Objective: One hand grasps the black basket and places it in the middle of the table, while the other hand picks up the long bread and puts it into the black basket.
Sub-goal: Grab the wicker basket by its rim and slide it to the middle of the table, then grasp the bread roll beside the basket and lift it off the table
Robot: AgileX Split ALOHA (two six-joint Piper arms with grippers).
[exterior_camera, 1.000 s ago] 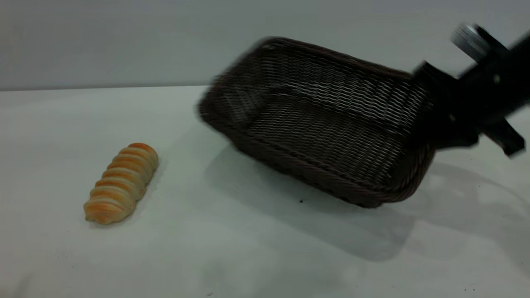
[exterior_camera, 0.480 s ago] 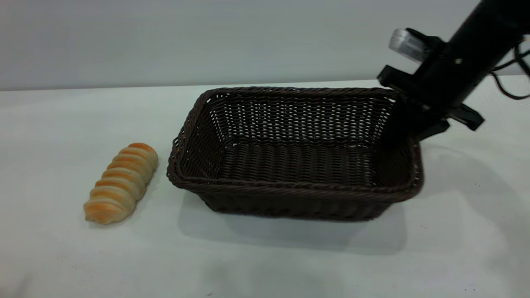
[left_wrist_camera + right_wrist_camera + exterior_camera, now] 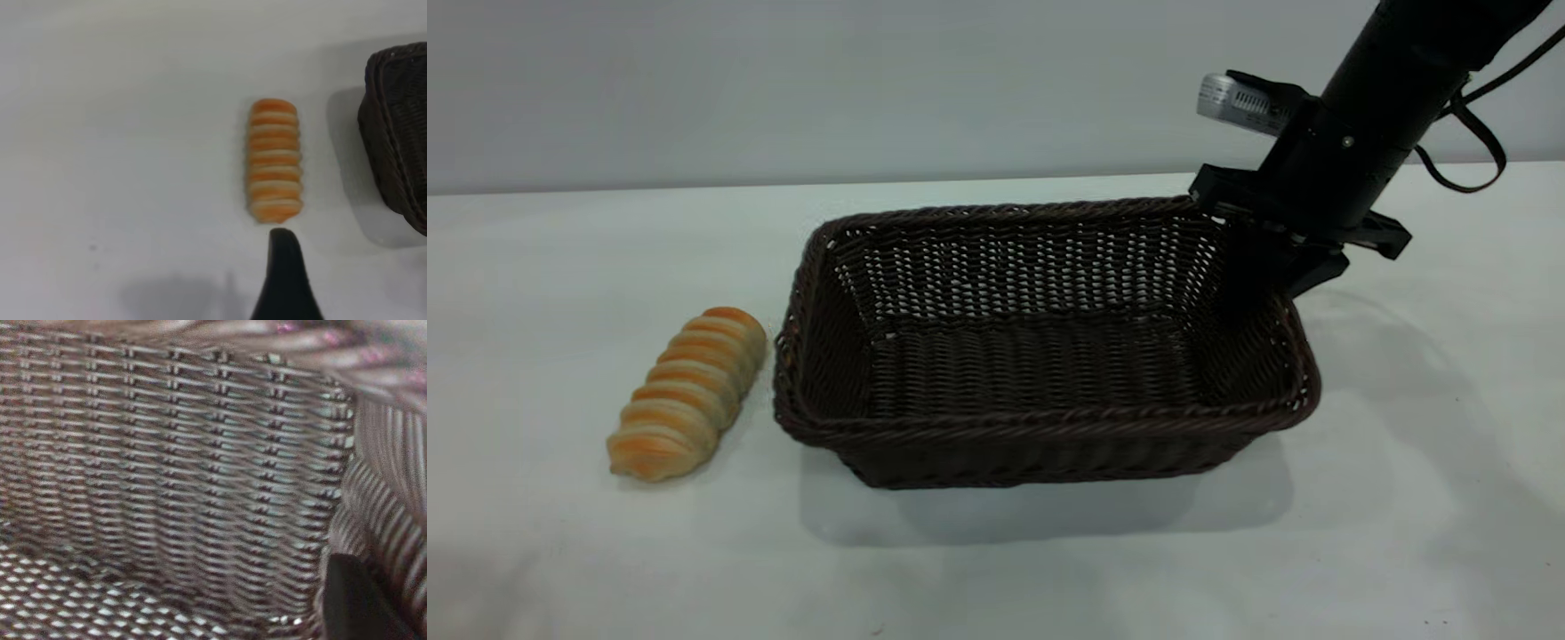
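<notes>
The black basket (image 3: 1040, 356) is seen standing flat on the table (image 3: 560, 267), slightly right of centre, its braided rim level and its woven floor bare. The right gripper (image 3: 1263, 258) is placed at the basket's far right corner, reaching down from the upper right; its fingers straddle the end wall there and appear clamped on the rim, though the contact itself is lost against the dark weave in the exterior view. In the right wrist view only the inside of the basket wall (image 3: 173, 473) and a dark fingertip (image 3: 353, 600) at the frame edge are visible; the second finger is cut off. The long bread (image 3: 687, 393) is found lying on the table to the left of the basket, just beside its left end but apart from it, with its long axis running from near left to far right. The left arm is not seen in the exterior view. In the left wrist view a single dark fingertip (image 3: 285, 267) is shown just short of one end of the long bread (image 3: 274, 160), not touching it; the other finger is out of frame, so the left gripper's opening cannot be told.
</notes>
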